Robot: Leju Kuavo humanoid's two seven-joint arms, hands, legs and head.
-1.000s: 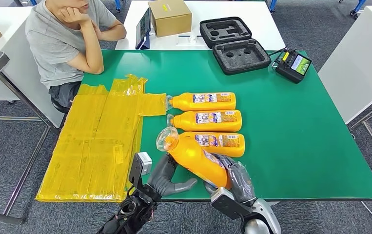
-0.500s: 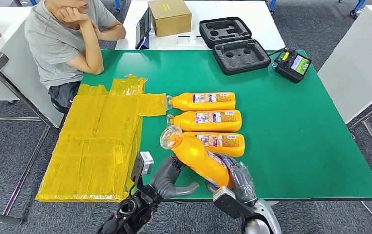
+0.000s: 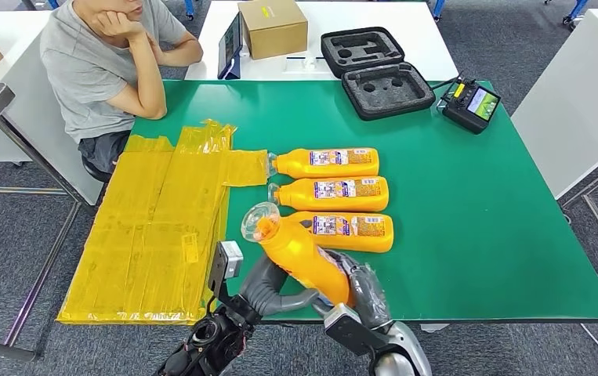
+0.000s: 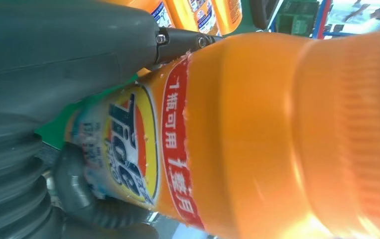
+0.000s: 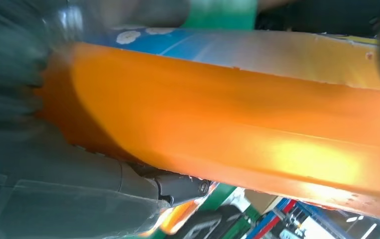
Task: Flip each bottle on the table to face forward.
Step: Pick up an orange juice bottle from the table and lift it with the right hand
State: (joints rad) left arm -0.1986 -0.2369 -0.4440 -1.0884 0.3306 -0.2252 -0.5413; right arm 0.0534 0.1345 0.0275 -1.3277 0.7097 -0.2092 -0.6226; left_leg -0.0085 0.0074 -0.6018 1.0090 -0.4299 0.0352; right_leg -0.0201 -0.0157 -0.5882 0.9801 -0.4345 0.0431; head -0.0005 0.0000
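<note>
Orange bottle (image 3: pixel 303 254), clear-capped, tilted, gripped by right robot hand (image 3: pixel 364 296).

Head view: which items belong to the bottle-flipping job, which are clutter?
Job: held bottle, gripped by right hand; three lying bottles.

Clutter: yellow plastic sheets, black foam case, controller, cardboard box.

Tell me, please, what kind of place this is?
Probably a robotics lab or test room. A green table carries an open foam-lined case and a remote controller, white worktables stand around it, and a person sits watching beside it.
</note>
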